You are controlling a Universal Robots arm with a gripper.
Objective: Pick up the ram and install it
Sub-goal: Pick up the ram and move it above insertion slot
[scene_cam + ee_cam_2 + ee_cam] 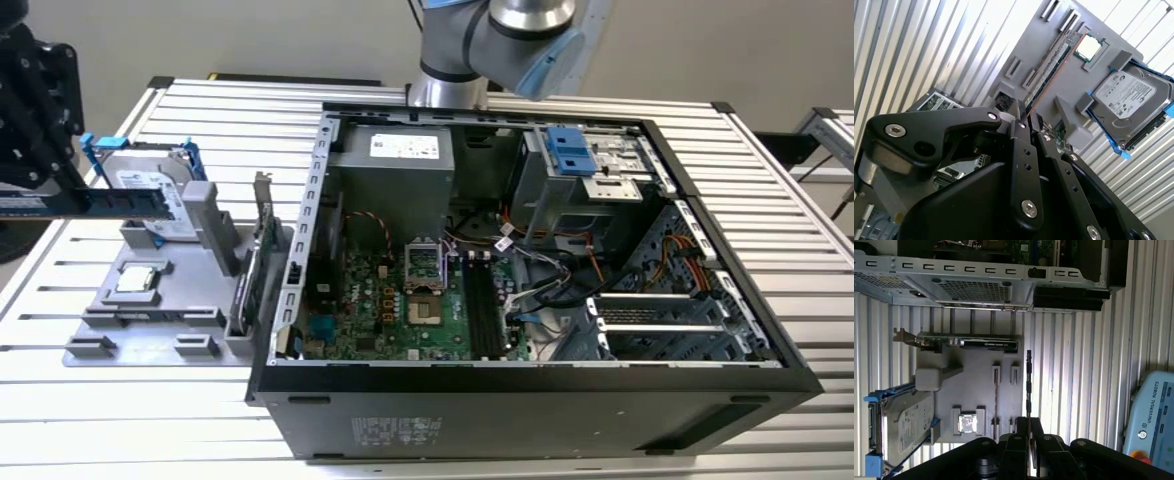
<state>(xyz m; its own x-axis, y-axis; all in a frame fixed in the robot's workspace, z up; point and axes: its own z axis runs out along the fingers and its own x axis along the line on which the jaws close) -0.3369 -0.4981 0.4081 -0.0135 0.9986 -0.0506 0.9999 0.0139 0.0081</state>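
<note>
While the ram [1028, 385] is already out of the grey parts fixture [974, 385], the installing half of the job is not yet done. In the first wrist view the end effector [1028, 424] pinches the middle of the stick between its fingers. The stick is seen edge-on and juts out past the fingertips, along the fixture's edge and over the slatted surface [1079, 390].

In the exterior view the stick hangs level at the exterior view's left. It is raised above the fixture, near the hard drive [147, 178] with blue rails, and well apart from the open computer case [534, 400]. The graphics card [260, 250] and the processor [140, 281] sit in the fixture, untouched.

On the motherboard [400, 320] the long memory slots [483, 310] look empty. I judge the pickup done, with seating the stick in the case as what remains.
</note>
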